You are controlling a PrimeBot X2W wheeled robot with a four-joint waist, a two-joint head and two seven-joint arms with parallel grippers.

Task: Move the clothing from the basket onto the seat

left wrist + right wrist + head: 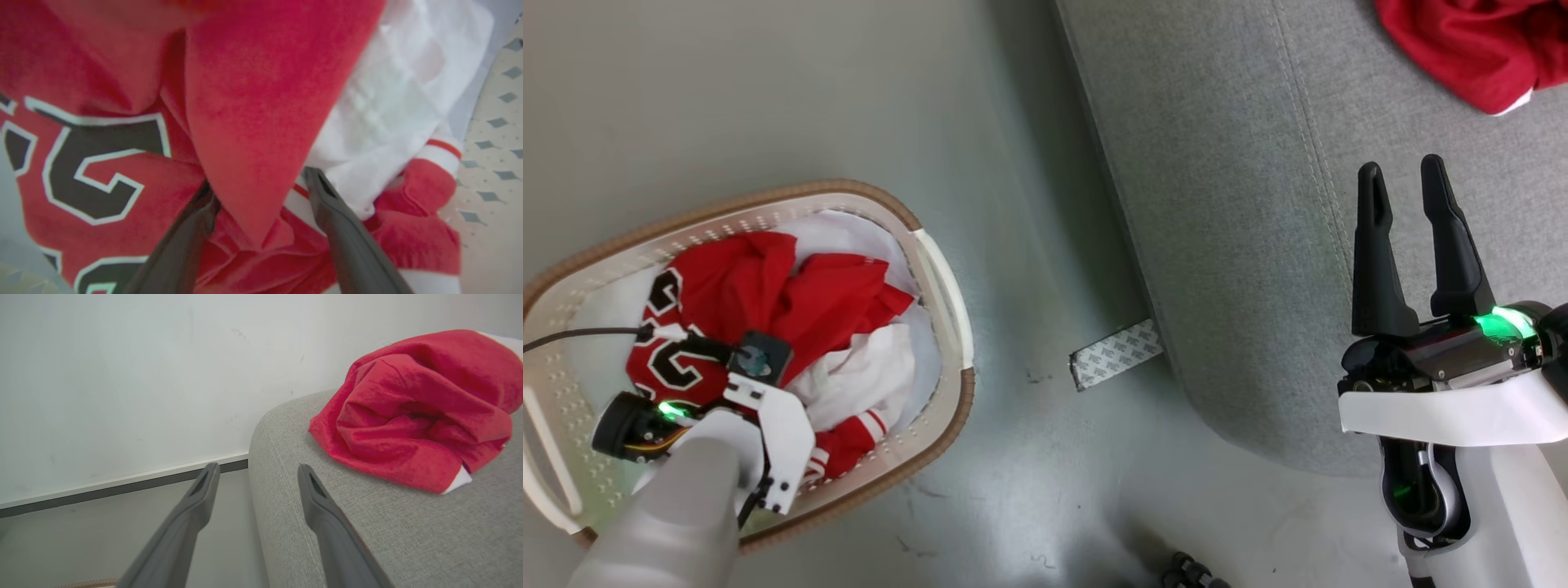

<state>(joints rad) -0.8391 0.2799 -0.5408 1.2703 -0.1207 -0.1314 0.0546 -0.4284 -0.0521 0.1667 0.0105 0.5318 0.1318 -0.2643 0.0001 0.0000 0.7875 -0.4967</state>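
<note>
Reaches down with the left gripper (258, 181) into the oval cream-white perforated plastic laundry basket with a brown rim (849, 192), which stands on the smooth grey-green floor (768, 98). Spreads the two long dark fingers wide, one on each side of a hanging fold of the soft bright red fabric clothing (768, 302), with no pinch on it. Shows big black white-edged letters on that cloth in the left wrist view, plus a white panel with thin red stripes (392, 122) just beside the right-hand finger. Leaves the heap bunched low in the basket, over a pale white flat liner (849, 229).

Holds the right gripper (1402, 171) above the large light grey woven-fabric upholstered seat (1241, 204), near its rounded front corner, with jaws parted and nothing between them. Points those fingers along the seat's edge toward a plain white wall (122, 375).

Has one crumpled bright red garment with a white corner (416, 416) lying on the seat top, well apart from the right gripper. Includes a small strip of patterned grey paper (1115, 353) on the floor, touching the seat's base, between seat and basket.
</note>
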